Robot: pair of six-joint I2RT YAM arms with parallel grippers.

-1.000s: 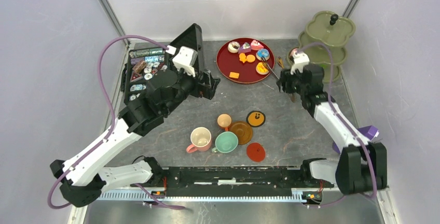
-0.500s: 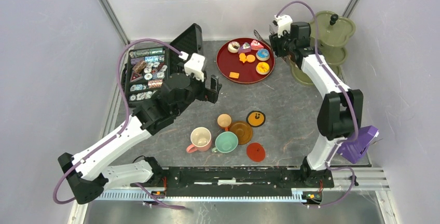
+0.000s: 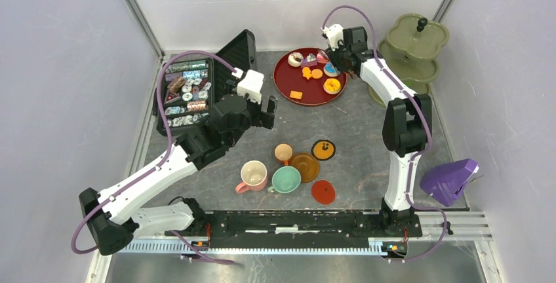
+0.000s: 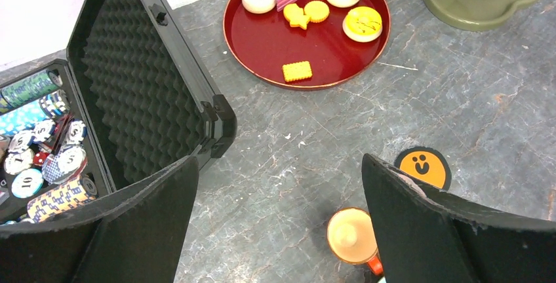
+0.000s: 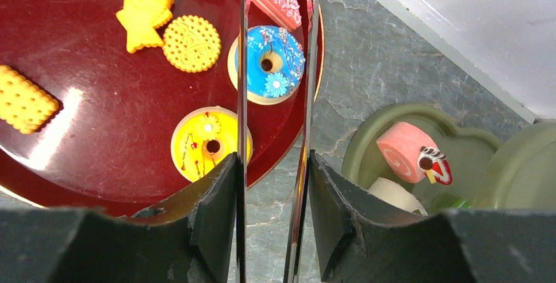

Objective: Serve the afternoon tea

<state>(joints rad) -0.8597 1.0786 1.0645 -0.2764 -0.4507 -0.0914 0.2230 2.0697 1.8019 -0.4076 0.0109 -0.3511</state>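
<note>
Things lying across the table point(image 3: 367, 139), far to near
Pastries point(image 3: 332, 86) are lying on the tray point(image 3: 286, 78) at far centre, the open case point(image 3: 239, 47) is standing left of it and the tiered stand point(image 3: 416, 37) right of it; cups point(image 3: 286, 179) and saucers point(image 3: 305, 167) are clustering nearer, well apart from the tray.

The dark red tray point(image 5: 98, 165) carries a blue donut point(image 5: 282, 67) painted with small flowers, a yellow donut point(image 5: 197, 145) with red sprigs, and orange biscuits point(image 5: 191, 42). The roll point(image 5: 406, 149) is pink, the stand point(image 5: 357, 142) olive green and the tongs point(image 5: 242, 67) shiny silver. On the grey veined table point(image 4: 459, 99) are a pink cup point(image 3: 253, 175), a mint cup point(image 3: 286, 179) and a black saucer point(image 3: 323, 149) with an orange smiling face.
</note>
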